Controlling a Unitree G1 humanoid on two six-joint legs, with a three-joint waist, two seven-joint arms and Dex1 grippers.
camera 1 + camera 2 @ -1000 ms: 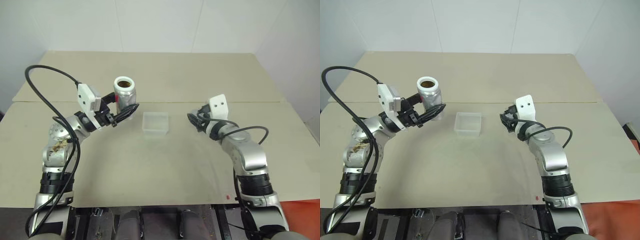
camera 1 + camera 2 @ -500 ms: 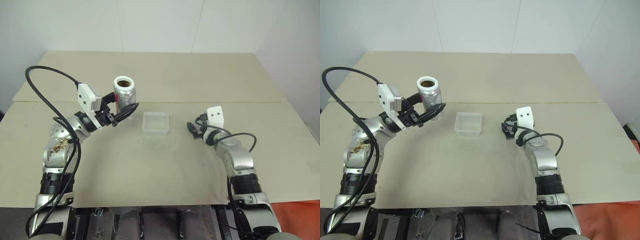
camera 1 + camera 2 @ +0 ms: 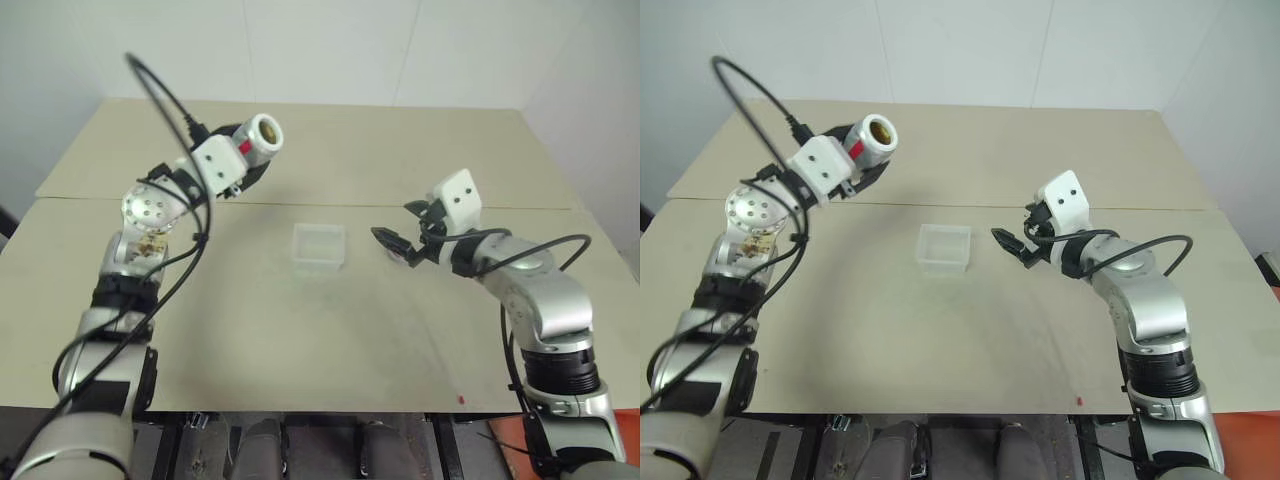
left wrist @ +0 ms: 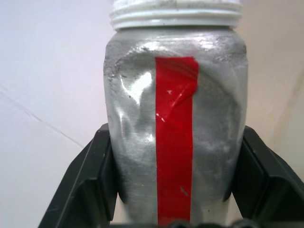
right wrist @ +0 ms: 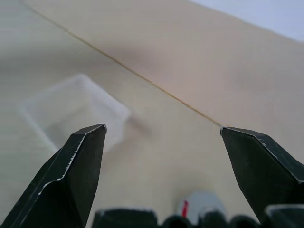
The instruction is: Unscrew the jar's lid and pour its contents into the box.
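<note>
I am holding the jar (image 3: 254, 140) clamped in my left gripper (image 3: 238, 172), lidless and tipped with its mouth toward the box (image 3: 319, 245), which sits on the table (image 3: 300, 330) between my arms. My right gripper (image 3: 400, 240) hangs spread wide and empty; the lid (image 5: 199, 205) lies below it. Next, I judge, I must bring the mouth over the box and tilt further; no writing shows, just red tape.

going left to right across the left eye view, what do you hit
left gripper → jar tipped on its side in its grip → box → lid on the table, partly behind a finger → open right gripper
</note>
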